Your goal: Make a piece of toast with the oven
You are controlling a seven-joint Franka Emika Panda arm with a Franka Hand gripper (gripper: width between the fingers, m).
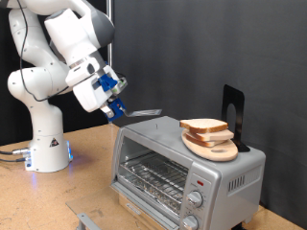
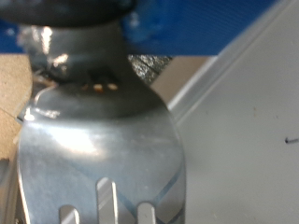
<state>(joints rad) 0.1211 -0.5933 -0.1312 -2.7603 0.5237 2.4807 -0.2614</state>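
The silver-grey oven [image 1: 153, 158] stands on the wooden table with its glass door open and its wire rack showing inside. The slices of toast [image 1: 203, 126] lie on a round light-wood board [image 1: 219, 150] on the oven's roof, towards the exterior view's right. My gripper [image 1: 116, 106], with blue fingers, is shut on the handle of a metal spatula [image 1: 144, 112]. It holds the blade just above the roof's left end, pointing at the toast but apart from it. In the wrist view the slotted spatula [image 2: 98, 140] fills the frame over the grey oven roof [image 2: 252, 131].
A black upright stand [image 1: 233, 107] rises behind the board on the oven roof. Two round knobs [image 1: 196, 199] sit on the oven's right panel. The robot's white base [image 1: 46, 149] stands at the exterior view's left. The oven door's metal handle shows in front.
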